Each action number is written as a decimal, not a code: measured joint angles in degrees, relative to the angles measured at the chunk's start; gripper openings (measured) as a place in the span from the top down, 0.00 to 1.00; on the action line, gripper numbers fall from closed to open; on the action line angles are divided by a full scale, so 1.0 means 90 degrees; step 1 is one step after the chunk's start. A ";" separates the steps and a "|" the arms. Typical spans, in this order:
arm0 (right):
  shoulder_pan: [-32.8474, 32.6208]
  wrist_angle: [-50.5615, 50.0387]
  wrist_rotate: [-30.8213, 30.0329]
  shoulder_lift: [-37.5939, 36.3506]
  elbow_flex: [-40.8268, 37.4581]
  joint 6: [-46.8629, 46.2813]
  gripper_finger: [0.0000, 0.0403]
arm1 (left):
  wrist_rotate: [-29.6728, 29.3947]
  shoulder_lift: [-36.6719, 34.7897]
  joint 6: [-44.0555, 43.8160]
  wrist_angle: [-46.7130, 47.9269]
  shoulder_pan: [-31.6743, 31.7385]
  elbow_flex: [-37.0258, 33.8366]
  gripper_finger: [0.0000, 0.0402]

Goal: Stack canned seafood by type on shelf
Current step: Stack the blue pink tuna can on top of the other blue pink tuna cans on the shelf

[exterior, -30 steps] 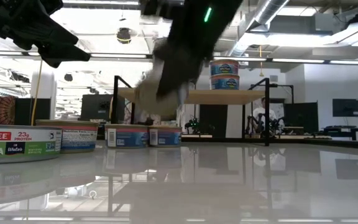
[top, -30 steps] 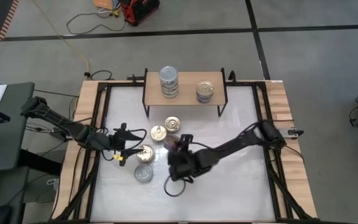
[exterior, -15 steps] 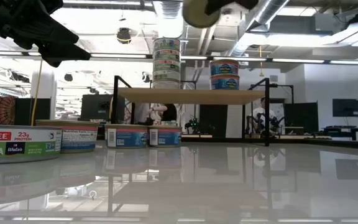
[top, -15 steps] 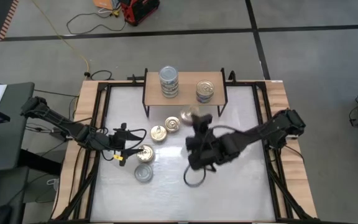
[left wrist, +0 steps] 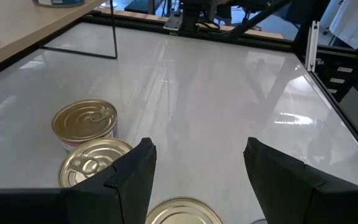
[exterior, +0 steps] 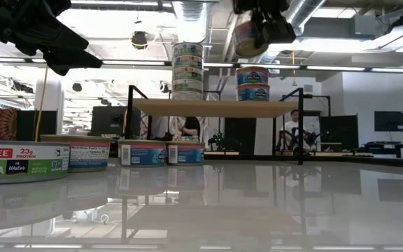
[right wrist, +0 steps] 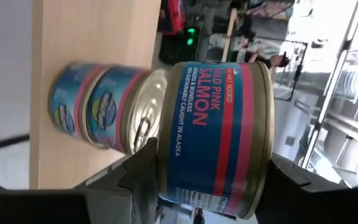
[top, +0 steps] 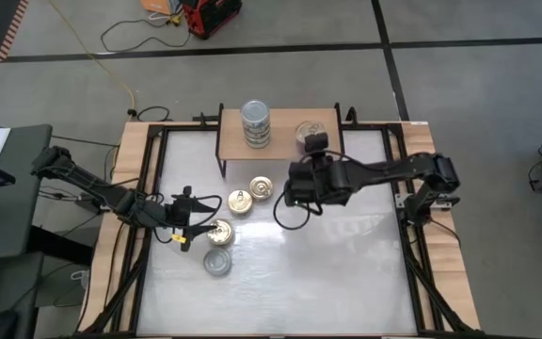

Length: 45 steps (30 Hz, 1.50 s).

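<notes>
A big white table (top: 327,273) stands on a grey floor, with a small wooden shelf (top: 285,141) at its far edge. The right gripper (right wrist: 207,165) is up in the air just above the right part of the shelf, and its two fingers squeeze a salmon can (right wrist: 213,137) by its sides. The right arm reaches in from the right side, stretched out toward the shelf. Right under the held can sits a short stack of two cans (exterior: 252,83) of the same kind. To the left on the shelf is a tall stack (exterior: 187,71) of about four cans. Four more cans lie on the table: two gold ones (top: 251,195) near the shelf, and a gold one (top: 220,231) and a silver one (top: 217,263) farther left. The left gripper (left wrist: 197,168) hangs well up over the left side, above the gold can, fingers apart and holding nothing.
</notes>
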State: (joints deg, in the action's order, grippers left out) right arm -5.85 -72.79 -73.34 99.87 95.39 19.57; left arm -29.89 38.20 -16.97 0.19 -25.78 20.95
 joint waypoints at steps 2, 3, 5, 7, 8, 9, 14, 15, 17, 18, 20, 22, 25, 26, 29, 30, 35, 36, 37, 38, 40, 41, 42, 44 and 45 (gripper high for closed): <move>0.0174 -0.0136 0.0176 0.0000 0.0000 -0.0006 0.45 | -0.0002 0.0000 0.0031 -0.0002 0.0000 0.0000 0.42; 0.0256 -0.0168 0.0303 0.0000 0.0000 -0.0016 0.45 | -0.0002 0.0000 0.0034 -0.0002 -0.0001 -0.0001 0.42; 0.0399 -0.0159 0.0456 0.0000 0.0000 -0.0020 0.45 | -0.0002 0.0000 0.0034 -0.0002 -0.0002 -0.0001 0.42; 0.0504 -0.0163 0.0527 0.0000 0.0000 -0.0019 0.45 | -0.0002 0.0000 0.0034 -0.0002 0.0000 0.0000 0.42; 0.0544 -0.0158 0.0526 0.0000 0.0000 -0.0019 0.45 | -0.0002 0.0000 0.0034 -0.0002 0.0000 -0.0002 0.42; 0.0583 -0.0156 0.0561 0.0000 0.0000 -0.0020 0.45 | -0.0002 0.0000 0.0034 -0.0002 0.0000 -0.0001 0.42; 0.0764 -0.0128 0.0971 0.0003 0.0000 -0.0071 0.45 | -0.0002 0.0000 0.0034 -0.0002 -0.0002 0.0000 0.42; 0.0807 -0.0085 0.1027 0.0003 0.0000 -0.0070 0.45 | -0.0002 0.0000 0.0034 -0.0003 -0.0002 -0.0001 0.42; 0.0878 0.0000 0.1079 0.0003 0.0000 -0.0070 0.45 | -0.0005 0.0000 0.0034 -0.0005 -0.0001 -0.0001 0.42; 0.0907 0.0019 0.1079 0.0003 0.0000 -0.0080 0.45 | -0.0005 0.0000 0.0034 -0.0005 0.0000 0.0000 0.42; 0.0953 0.0016 0.1093 0.0003 0.0000 -0.0169 0.45 | -0.0005 0.0000 0.0032 -0.0010 -0.0002 0.0000 0.42; 0.0945 0.0012 0.1101 0.0003 0.0000 -0.0172 0.44 | -0.0007 0.0000 0.0032 -0.0010 0.0000 0.0000 0.42; 0.0910 0.0077 0.1121 0.0003 0.0000 -0.0170 0.42 | -0.0007 0.0000 0.0031 -0.0010 0.0000 -0.0002 0.42; 0.0911 0.0143 0.1145 0.0003 0.0000 -0.0171 0.40 | -0.0007 0.0000 0.0031 -0.0010 -0.0002 -0.0002 0.42; 0.0907 0.0280 0.1193 0.0003 0.0000 -0.0138 0.36 | -0.0007 0.0000 0.0056 -0.0010 0.0000 0.0000 0.42; 0.0909 0.0289 0.1207 0.0003 0.0000 -0.0134 0.35 | -0.0007 0.0000 0.0072 -0.0007 0.0000 0.0000 0.42; 0.0905 0.0286 0.1316 0.0003 0.0000 -0.0116 0.29 | -0.0024 0.0000 0.0078 -0.0009 -0.0002 -0.0001 0.42; 0.0907 0.0286 0.1336 0.0003 0.0000 -0.0116 0.28 | -0.0039 0.0000 0.0078 -0.0007 -0.0001 -0.0001 0.42; 0.0907 0.0286 0.1343 0.0003 0.0000 -0.0115 0.27 | -0.0046 0.0000 0.0078 -0.0007 -0.0001 -0.0002 0.42; 0.0907 0.0286 0.1344 0.0003 0.0000 -0.0113 0.26 | -0.0046 0.0000 0.0080 -0.0007 -0.0001 0.0000 0.42; 0.0907 0.0288 0.1346 0.0003 0.0000 -0.0047 0.25 | -0.0049 0.0000 0.0114 -0.0007 -0.0002 0.0000 0.42; 0.0907 0.0294 0.1344 0.0003 0.0000 0.0011 0.24 | -0.0051 0.0000 0.0140 -0.0007 -0.0002 -0.0001 0.42; 0.0907 0.0310 0.1343 0.0003 0.0000 0.0081 0.24 | -0.0053 0.0000 0.0146 -0.0007 0.0000 0.0000 0.42; 0.0904 0.0359 0.1341 0.0003 0.0000 0.0229 0.24 | -0.0079 0.0000 0.0148 -0.0010 0.0000 -0.0002 0.42; 0.0905 0.0395 0.1341 0.0003 0.0000 0.0300 0.24 | -0.0089 0.0000 0.0148 -0.0010 0.0000 -0.0001 0.42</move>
State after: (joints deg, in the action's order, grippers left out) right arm 2.29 -69.24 -61.28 99.90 95.39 22.27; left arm -30.69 38.20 -15.64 0.10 -25.78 20.94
